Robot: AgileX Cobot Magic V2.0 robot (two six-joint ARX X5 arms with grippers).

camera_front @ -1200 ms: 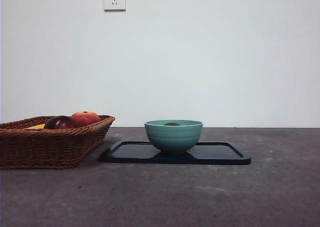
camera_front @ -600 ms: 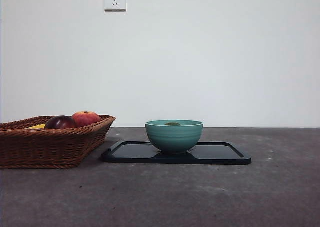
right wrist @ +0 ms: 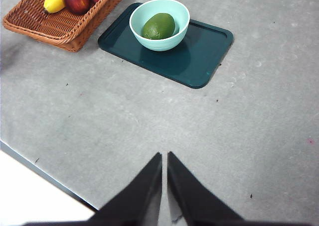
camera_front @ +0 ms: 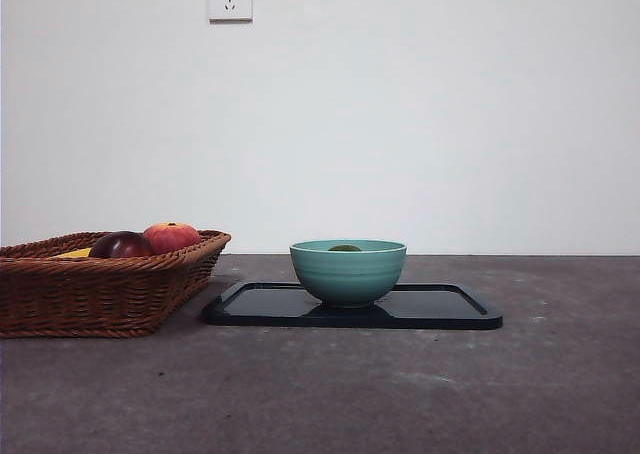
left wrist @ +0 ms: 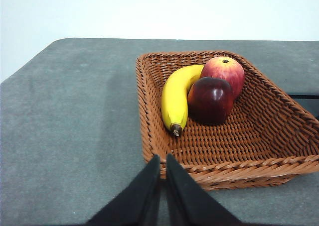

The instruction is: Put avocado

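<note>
The dull green avocado lies inside a teal bowl that stands on a dark tray. In the front view only the avocado's top shows above the bowl's rim. My right gripper is shut and empty, high above the table, well away from the bowl. My left gripper is shut and empty, just outside the near rim of a wicker basket. Neither arm shows in the front view.
The wicker basket stands left of the tray and holds a banana, a dark purple-red fruit and a red-orange fruit. The table's edge shows in the right wrist view.
</note>
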